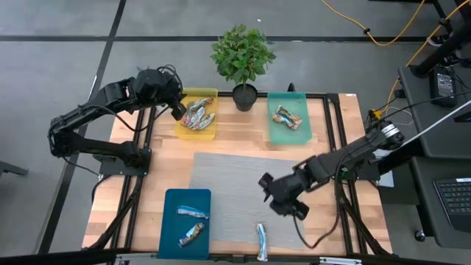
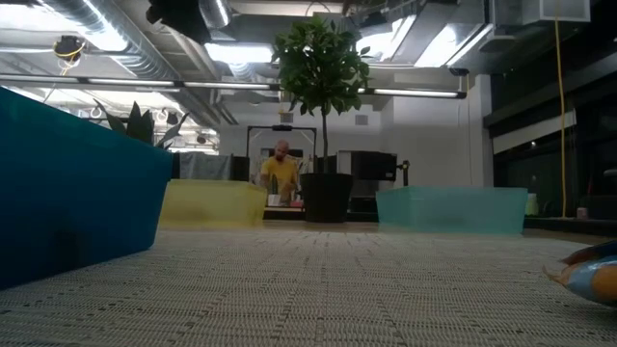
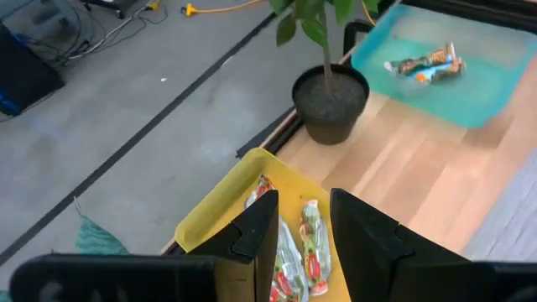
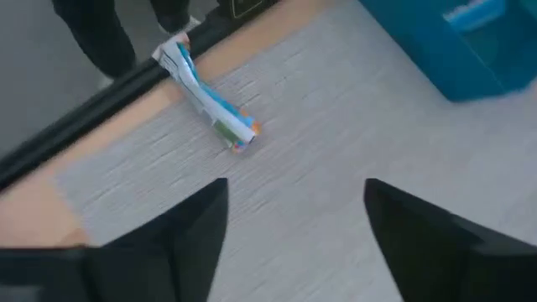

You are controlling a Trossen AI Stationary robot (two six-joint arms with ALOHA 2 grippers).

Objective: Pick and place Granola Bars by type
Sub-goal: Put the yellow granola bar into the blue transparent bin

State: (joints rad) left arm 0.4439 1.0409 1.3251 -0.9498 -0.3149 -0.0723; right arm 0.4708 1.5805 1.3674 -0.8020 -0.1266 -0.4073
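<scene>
One granola bar in a blue and white wrapper lies flat on the grey mat near the table's near edge; it shows as the bar in the right wrist view. My right gripper hovers open above the mat, up from that bar. Several bars lie in the yellow tray; my left gripper hangs open over its left end, the bars showing between its fingers. Two bars lie in the blue tray, and bars lie in the teal tray.
A potted plant stands at the far edge between the yellow and teal trays. The grey mat covers the table's middle. Black frame rails run along the table's sides. A person in yellow stands in the room behind.
</scene>
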